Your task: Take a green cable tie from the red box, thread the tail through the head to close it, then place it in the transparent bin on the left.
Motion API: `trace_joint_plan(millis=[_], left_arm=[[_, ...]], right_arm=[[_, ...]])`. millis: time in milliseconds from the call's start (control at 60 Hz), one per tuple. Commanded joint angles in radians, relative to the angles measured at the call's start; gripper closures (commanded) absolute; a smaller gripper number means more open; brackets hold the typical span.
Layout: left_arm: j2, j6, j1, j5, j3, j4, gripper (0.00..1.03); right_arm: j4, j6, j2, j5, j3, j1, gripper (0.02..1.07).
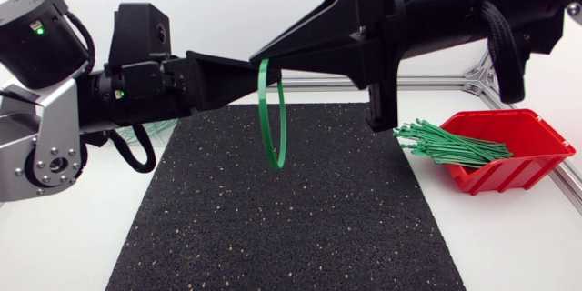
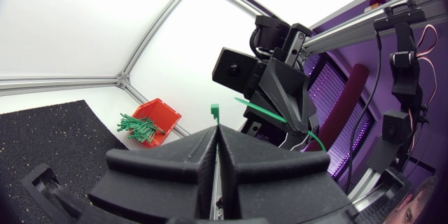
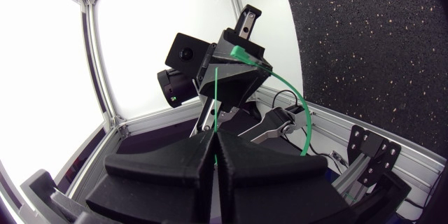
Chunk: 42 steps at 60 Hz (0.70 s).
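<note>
the green cable tie (image 1: pixel 262 100) hangs as a thin, glossy plastic loop above the 12 o'clock part of the rough, speckled black mat (image 1: pixel 273 227), well clear of its surface. both matte wedge tools meet at the loop's top. the left gripper (image 1: pixel 247 73) is pinched on the head end and the right gripper (image 1: pixel 264 55) is clamped on the tail. the angular red box (image 1: pixel 536 136) sits off the mat's 3 o'clock edge, with spare ties (image 1: pixel 450 144) spilling over its lip.

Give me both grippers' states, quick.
Left gripper: shut on the green cable tie.
Right gripper: shut on the same green cable tie.
</note>
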Motion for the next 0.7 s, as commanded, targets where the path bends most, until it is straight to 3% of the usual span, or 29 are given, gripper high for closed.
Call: trace_joint_plan(millis=[0,683], left_arm=[[0.008,-0.031,-0.009,-0.003,0.022,0.019,1.0],[0.011,-0.028,-0.012,-0.019,0.036,0.02,1.0]], right_arm=[[0.012,0.032,-0.006,-0.004,-0.011,0.004,1.01],[0.05,0.034,0.006,-0.004,-0.055,-0.012,1.01]])
